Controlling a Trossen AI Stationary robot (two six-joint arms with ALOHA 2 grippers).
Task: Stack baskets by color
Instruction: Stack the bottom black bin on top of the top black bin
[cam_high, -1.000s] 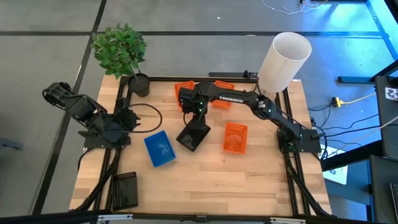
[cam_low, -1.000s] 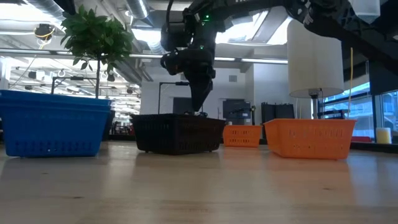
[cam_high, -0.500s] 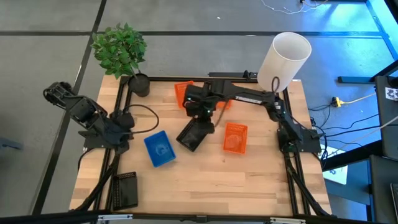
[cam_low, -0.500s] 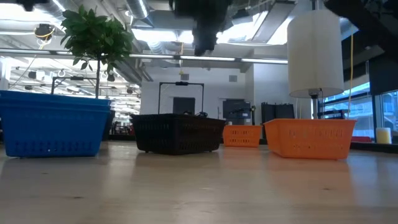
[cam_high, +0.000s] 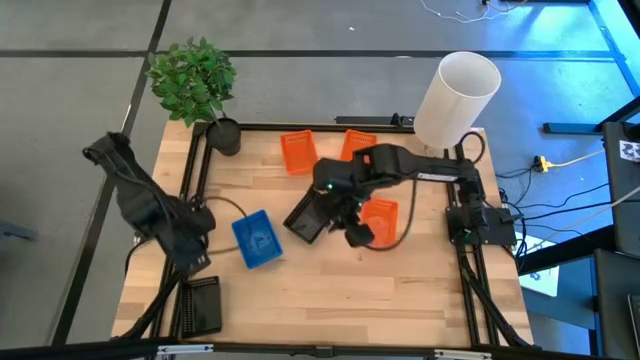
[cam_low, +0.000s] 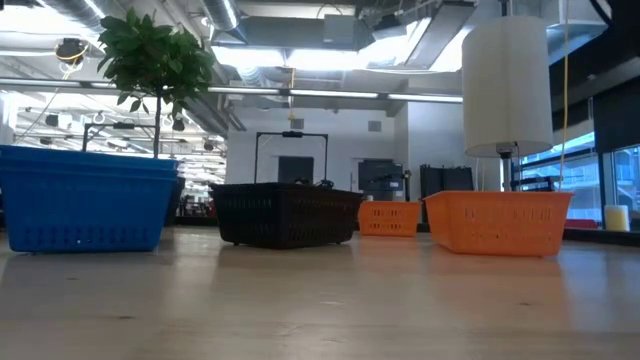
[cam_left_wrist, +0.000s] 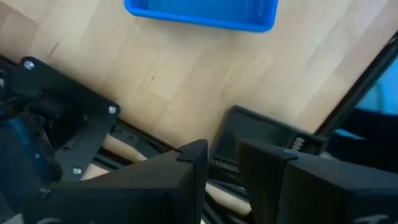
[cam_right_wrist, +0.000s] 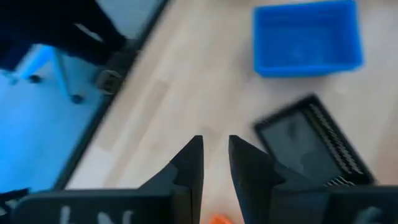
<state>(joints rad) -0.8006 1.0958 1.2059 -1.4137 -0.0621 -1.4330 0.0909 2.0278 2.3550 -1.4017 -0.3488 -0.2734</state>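
A blue basket, a black basket and an orange basket rest on their bottoms mid-table. Two more orange baskets stand near the far edge. Another black basket lies at the near left corner. My right gripper hangs above the table between the black and the orange basket. In its wrist view it is open by a narrow gap, with nothing in it. My left gripper points down at the table's left edge, also narrowly open and empty. Neither gripper shows in the low view.
A potted plant stands at the far left corner and a tall white cylinder at the far right. A black frame rail runs along the table's sides. Bare wood lies toward the near edge.
My right gripper has risen off the black basket, out of the low view, and moved toward the near right, over the orange basket's edge. The black basket has stayed in place. My left arm has swung toward the near edge and its wrist has rolled.
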